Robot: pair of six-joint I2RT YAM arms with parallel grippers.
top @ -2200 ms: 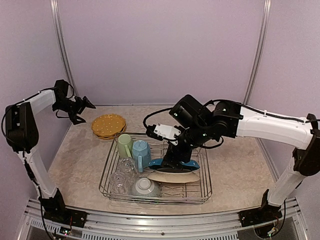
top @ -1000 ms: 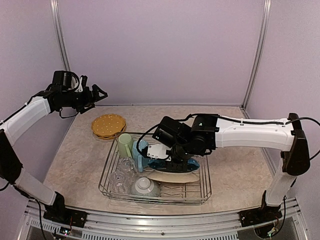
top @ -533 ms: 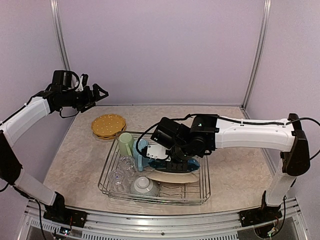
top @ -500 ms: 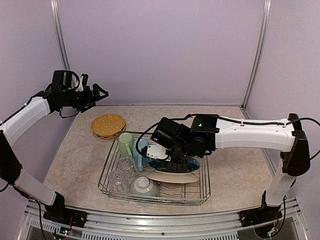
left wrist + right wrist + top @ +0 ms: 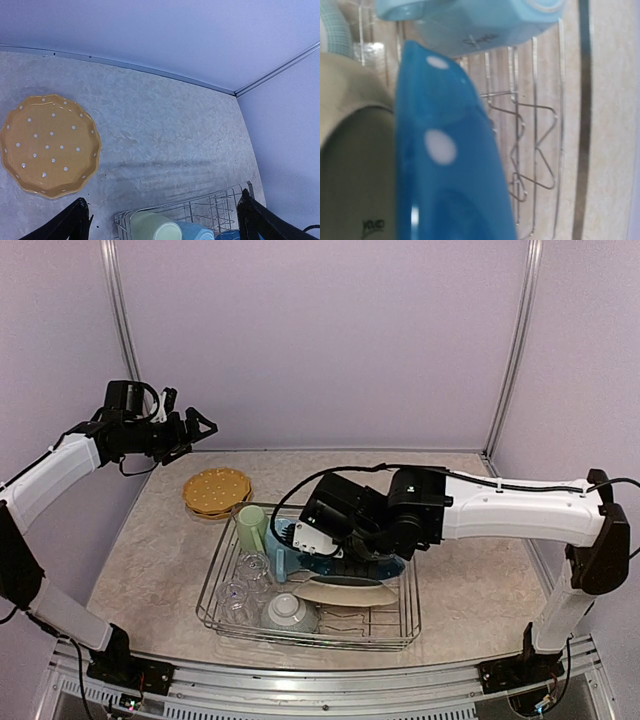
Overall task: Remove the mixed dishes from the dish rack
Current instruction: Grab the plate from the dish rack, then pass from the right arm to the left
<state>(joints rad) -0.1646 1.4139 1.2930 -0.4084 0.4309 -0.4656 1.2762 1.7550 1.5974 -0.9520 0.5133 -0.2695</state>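
Wire dish rack (image 5: pixel 412 600) on a marbled worktop (image 5: pixel 150 570) holds a pale green mug (image 5: pixel 250 528), light blue mug (image 5: pixel 283 538), clear glasses (image 5: pixel 245 580), grey-green bowl (image 5: pixel 288 612), cream plate (image 5: pixel 350 592) and blue dotted plate (image 5: pixel 450 190). Right jaws are down at that plate and grip it. Left jaws hang wide apart, raised near yellow dotted plates (image 5: pixel 216 492) beside the rack

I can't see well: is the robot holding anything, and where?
Right claw appears to grip the blue dotted plate by its rim; left claw holds nothing.
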